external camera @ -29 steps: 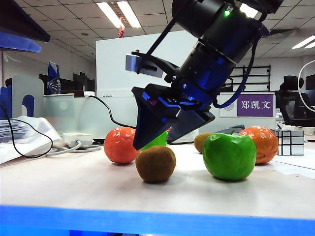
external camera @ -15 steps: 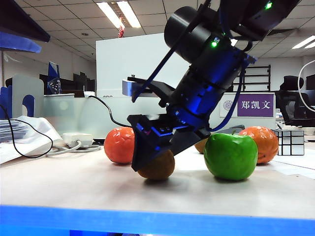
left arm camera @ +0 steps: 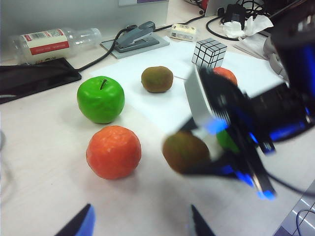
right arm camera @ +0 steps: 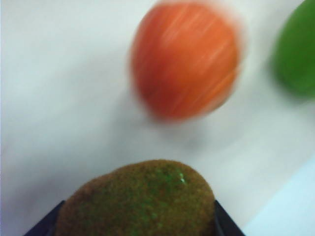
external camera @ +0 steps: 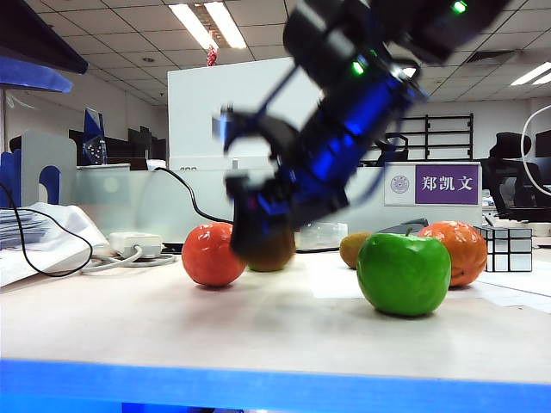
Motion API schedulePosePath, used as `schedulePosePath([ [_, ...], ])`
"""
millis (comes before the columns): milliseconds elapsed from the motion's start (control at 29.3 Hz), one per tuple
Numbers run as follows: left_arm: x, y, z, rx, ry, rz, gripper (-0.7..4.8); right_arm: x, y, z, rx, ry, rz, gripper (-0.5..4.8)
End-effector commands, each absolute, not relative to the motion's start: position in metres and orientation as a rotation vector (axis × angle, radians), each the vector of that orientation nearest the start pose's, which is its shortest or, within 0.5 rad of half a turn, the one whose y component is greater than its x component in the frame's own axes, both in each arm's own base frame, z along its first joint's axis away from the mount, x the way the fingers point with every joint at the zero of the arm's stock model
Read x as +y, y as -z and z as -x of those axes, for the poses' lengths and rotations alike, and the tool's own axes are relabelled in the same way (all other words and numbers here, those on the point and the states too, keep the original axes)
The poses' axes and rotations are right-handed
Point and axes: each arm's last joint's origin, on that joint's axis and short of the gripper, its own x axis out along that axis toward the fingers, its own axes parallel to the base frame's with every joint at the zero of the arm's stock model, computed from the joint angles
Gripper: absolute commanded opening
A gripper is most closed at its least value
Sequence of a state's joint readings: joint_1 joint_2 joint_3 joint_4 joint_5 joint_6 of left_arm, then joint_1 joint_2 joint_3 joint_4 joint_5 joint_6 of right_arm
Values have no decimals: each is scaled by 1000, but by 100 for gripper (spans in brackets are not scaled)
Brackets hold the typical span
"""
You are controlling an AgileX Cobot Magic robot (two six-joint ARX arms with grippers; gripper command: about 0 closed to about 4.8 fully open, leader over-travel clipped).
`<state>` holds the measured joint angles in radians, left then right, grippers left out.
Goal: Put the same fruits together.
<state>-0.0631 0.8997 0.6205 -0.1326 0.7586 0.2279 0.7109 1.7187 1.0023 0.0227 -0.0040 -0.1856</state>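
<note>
Exterior view: the right gripper [external camera: 258, 245] is blurred, clamped on a brown kiwi [external camera: 269, 249] that hangs clear of the white table [external camera: 258, 331], just beside an orange mandarin [external camera: 211, 255]. Further right a green apple [external camera: 404, 274] stands at the front, with the second kiwi [external camera: 355, 249] behind it and the second mandarin [external camera: 458, 253] next to a silver mirror cube [external camera: 505, 249]. Right wrist view shows the held kiwi [right arm camera: 138, 204] filling the space between the two dark fingertips [right arm camera: 224, 223], which press on either side of it; beyond it lie a blurred mandarin [right arm camera: 186, 61] and the edge of a green apple [right arm camera: 298, 54]. Left wrist view looks down from above the table: the left gripper [left arm camera: 140, 223] hangs with its two tips spread apart and nothing between them, well above the surface; below it sit a mandarin [left arm camera: 113, 152], a green apple [left arm camera: 100, 99], a kiwi [left arm camera: 157, 79] on white paper, and the mirror cube [left arm camera: 209, 52], while the right arm carries its kiwi [left arm camera: 185, 152] across, partly hiding another apple [left arm camera: 227, 140] and mandarin [left arm camera: 226, 74]
</note>
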Motion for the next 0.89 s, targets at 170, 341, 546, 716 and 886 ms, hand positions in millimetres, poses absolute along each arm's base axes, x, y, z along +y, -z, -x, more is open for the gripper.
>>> schedulePosePath([
  [170, -32, -266, -188, 295, 852, -65, 247, 171, -252, -349, 382, -465, 316, -6],
  [341, -32, -267, -188, 299, 851, -54, 247, 95, -278, -403, 324, -315, 232, -6],
  [546, -32, -267, -188, 299, 852, -53, 247, 60, -266, -445, 465, -282, 185, -6],
  [716, -32, -268, -188, 289, 851, -57, 247, 59, -238, -466, 579, -313, 206, -6],
  [886, -32, -267, -188, 291, 851, -57, 247, 62, -210, -474, 657, -344, 198, -6],
])
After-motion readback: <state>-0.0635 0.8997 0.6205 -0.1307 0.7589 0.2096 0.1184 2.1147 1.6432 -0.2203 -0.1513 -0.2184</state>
